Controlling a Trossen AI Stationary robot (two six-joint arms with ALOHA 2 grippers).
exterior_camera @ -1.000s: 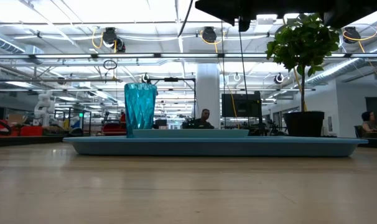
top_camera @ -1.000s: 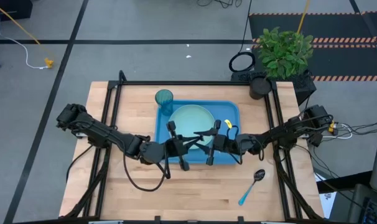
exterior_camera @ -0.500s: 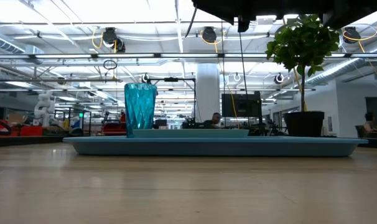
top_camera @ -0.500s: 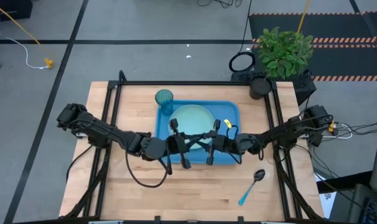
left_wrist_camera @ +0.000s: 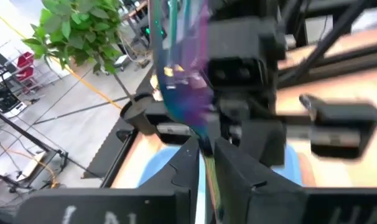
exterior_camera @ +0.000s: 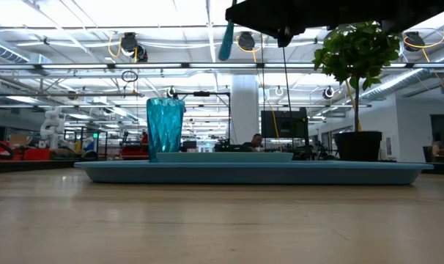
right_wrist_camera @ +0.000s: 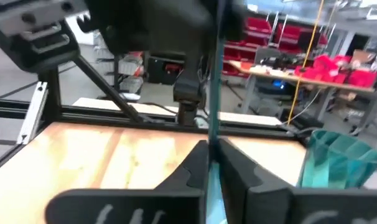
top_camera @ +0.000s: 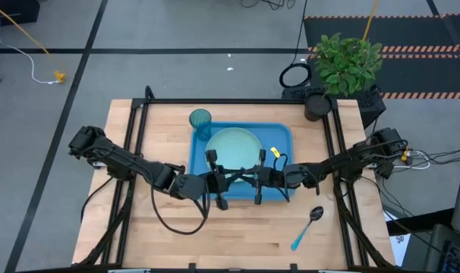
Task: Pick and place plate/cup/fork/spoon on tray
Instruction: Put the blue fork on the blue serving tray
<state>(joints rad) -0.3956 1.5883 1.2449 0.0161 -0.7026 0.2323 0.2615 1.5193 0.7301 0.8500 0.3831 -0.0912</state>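
High view: left gripper (top_camera: pixel 224 180) and right gripper (top_camera: pixel 253 179) meet mid-frame above tray (top_camera: pixel 281 135), fork (right_wrist_camera: pixel 213 93) between them. Right fingers pinch fork; left fingers narrow, loosening. Step: handover. Next: lower fork beside plate (top_camera: pixel 234 145). Cup (top_camera: pixel 200 121) upper left; spoon (top_camera: pixel 307 226) lower right.

Pale planked wooden table (top_camera: pixel 169 235) with a matt grain, a smooth bright blue plastic-looking tray (top_camera: pixel 279 136), a glossy faceted translucent teal cup (exterior_camera: pixel 165 128), a smooth matt mint plate (top_camera: pixel 234 142), and a spoon (top_camera: pixel 308 225) with a shiny dark bowl
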